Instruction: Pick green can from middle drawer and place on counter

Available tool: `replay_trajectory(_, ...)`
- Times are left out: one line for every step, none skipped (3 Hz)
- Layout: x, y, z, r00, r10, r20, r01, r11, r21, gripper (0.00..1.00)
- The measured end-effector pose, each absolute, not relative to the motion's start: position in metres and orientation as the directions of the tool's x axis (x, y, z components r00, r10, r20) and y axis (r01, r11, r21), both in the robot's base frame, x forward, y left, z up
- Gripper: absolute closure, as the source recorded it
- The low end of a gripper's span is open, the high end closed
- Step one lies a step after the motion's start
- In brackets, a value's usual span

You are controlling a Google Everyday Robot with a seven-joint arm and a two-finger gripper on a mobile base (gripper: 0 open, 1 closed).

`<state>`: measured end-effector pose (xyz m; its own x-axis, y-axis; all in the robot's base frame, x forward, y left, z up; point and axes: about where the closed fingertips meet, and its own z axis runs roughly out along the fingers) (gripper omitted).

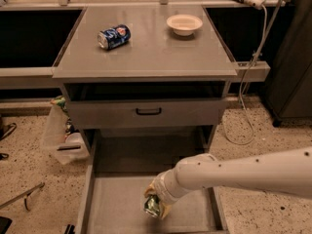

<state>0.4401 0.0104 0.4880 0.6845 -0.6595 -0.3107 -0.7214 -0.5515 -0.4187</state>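
The green can (152, 206) is in my gripper (156, 202), low over the front part of the middle drawer (112, 204), which is pulled out with a bare grey floor. My white arm comes in from the right. The fingers are closed around the can, which is tilted. The counter (146, 52) is the broad grey cabinet top above and behind the drawer.
A blue can (113, 36) lies on its side on the counter's left, and a white bowl (184, 24) stands at its back right. A grey drawer front with a black handle (148, 111) sits slightly open above. A clear plastic bin (61, 138) stands on the floor at the left, and a cable (246, 111) hangs at the right.
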Motion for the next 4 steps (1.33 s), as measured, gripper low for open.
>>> replay_trajectory(0.444, 0.012, 0.583, 0.747, -0.618, -0.244, -0.635, -0.557, -0.535, 1.00)
replay_trajectory(0.436, 0.003, 0.599, 0.782, -0.588, -0.206, -0.588, -0.586, -0.558, 1.00)
replay_trajectory(0.437, 0.002, 0.598, 0.781, -0.591, -0.205, -0.589, -0.585, -0.558, 1.00)
replay_trajectory(0.448, -0.002, 0.621, 0.788, -0.590, -0.177, -0.564, -0.575, -0.593, 1.00)
